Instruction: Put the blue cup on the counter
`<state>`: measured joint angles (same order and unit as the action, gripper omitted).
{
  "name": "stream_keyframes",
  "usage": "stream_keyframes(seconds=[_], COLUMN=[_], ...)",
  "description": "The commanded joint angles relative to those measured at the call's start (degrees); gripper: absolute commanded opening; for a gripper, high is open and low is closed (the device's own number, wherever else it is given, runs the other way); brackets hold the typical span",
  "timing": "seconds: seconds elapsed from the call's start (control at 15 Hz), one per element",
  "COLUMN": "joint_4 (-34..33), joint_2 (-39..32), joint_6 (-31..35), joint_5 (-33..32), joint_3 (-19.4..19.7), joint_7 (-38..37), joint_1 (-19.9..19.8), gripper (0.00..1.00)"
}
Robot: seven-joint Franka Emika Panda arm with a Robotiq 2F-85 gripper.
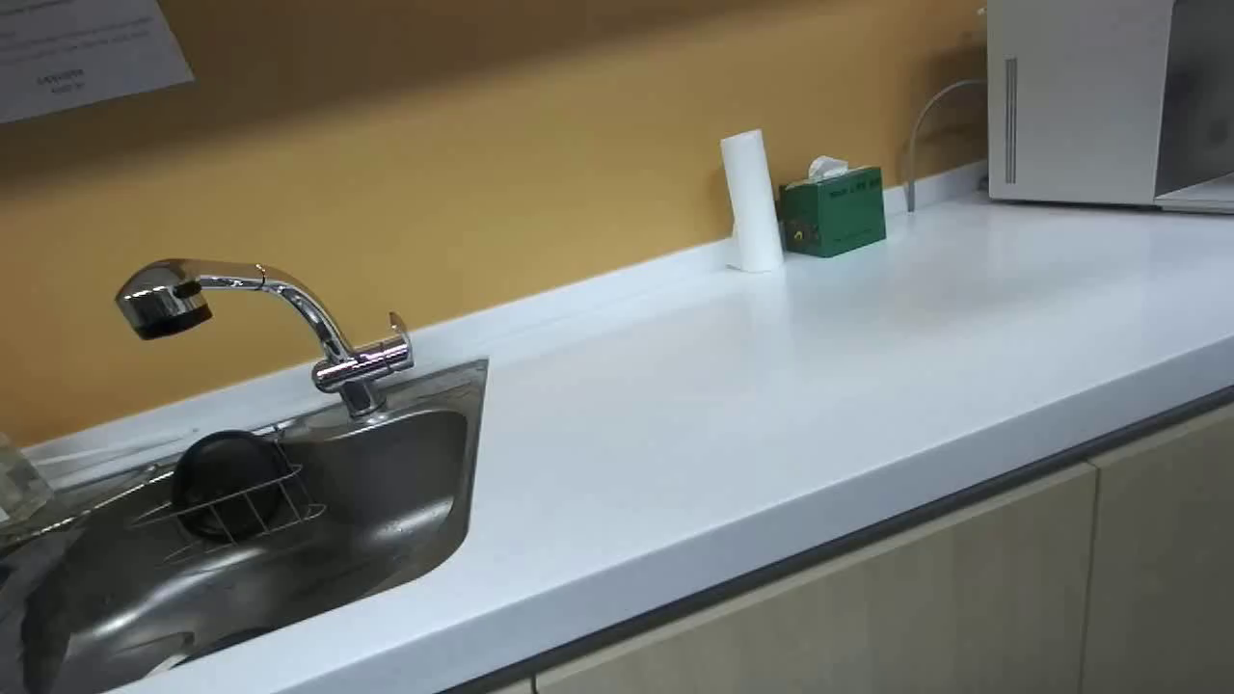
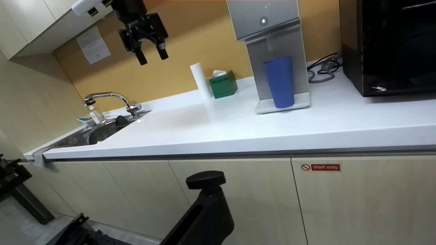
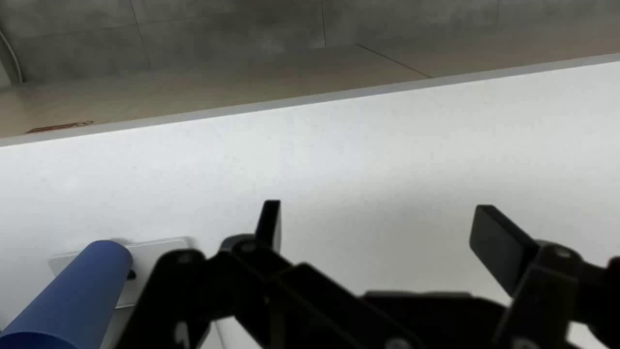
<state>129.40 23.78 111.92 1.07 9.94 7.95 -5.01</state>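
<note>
The blue cup (image 2: 281, 81) stands upright on the pale drip tray (image 2: 302, 100) of a grey water dispenser in an exterior view. In the wrist view the cup (image 3: 77, 295) is at the lower left, on the tray (image 3: 160, 249). The cup is outside the frame of the remaining exterior view. The counter (image 2: 204, 126) is the long glossy white worktop; it also shows in an exterior view (image 1: 723, 405) and below the gripper in the wrist view (image 3: 290, 160). My gripper (image 2: 152, 58) is open and empty, high above the counter, apart from the cup; its fingers (image 3: 380, 228) are wide apart.
The grey dispenser (image 2: 269, 23) rises behind the cup. A black appliance (image 2: 395, 51) stands right of it, with cables (image 2: 328, 68) between. A green tissue box (image 1: 834, 212) and white paper roll (image 1: 752, 202) stand at the wall. A sink (image 1: 386, 501) with faucet (image 1: 357, 366) is at the left.
</note>
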Motion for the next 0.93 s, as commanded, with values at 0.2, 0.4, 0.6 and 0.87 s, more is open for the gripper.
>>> stream_keyframes(seconds=[0.2, 0.4, 0.6, 0.87], joint_4=[-0.11, -0.11, -0.11, 1.59], joint_2=[-0.09, -0.09, -0.09, -0.94], joint_6=[-0.1, -0.1, -0.1, 8.94], joint_5=[0.18, 0.18, 0.18, -2.58], joint_3=[-0.36, -0.36, -0.36, -1.58], joint_7=[0.17, 0.17, 0.18, -6.31], joint_1=[-0.44, -0.45, -0.44, -2.77], gripper=[1.0, 1.0, 1.0, 1.0])
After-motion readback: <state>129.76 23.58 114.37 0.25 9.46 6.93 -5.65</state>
